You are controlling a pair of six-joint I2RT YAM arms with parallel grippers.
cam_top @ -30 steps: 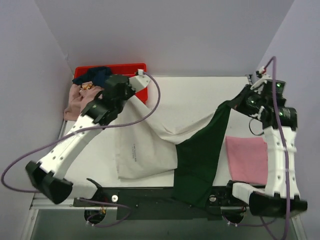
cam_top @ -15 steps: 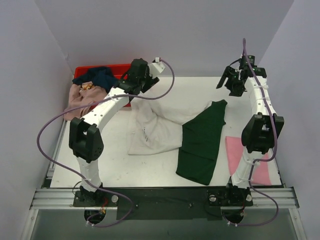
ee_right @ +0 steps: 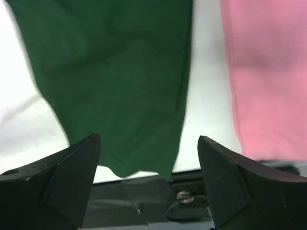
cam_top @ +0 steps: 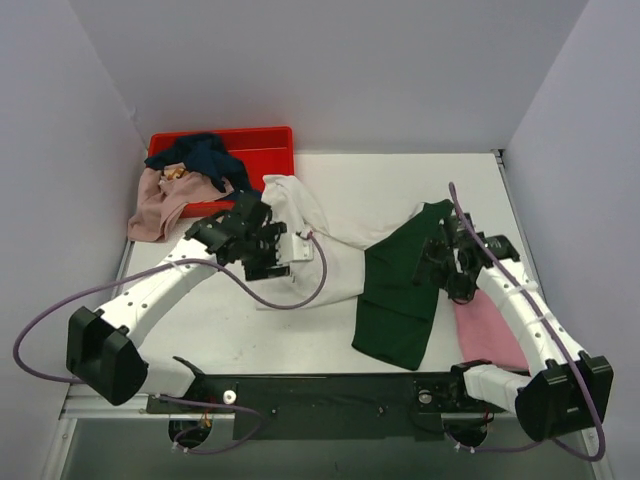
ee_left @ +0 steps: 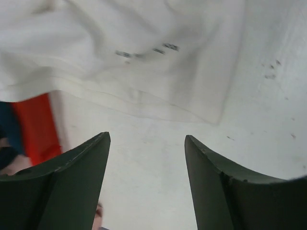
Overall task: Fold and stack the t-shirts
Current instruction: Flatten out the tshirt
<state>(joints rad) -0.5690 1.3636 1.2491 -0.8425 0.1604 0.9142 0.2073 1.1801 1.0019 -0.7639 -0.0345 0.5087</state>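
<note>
Right of the red crate and nearer to us, the white and dark green t-shirt lies rumpled on the table, its white half bunched toward the crate and its green half spread flat farther right. A navy tee and a dusty pink tee spill over the crate's left end, and the bright pink tee lies flat far to its right. A second ago we held the white and green shirt stretched between both grippers; now it is dropped, and both arms have come down low. The left gripper hovers over the white hem with its jaws wide and holding nothing, and the right gripper hovers over the green edge, equally wide and holding nothing.
</note>
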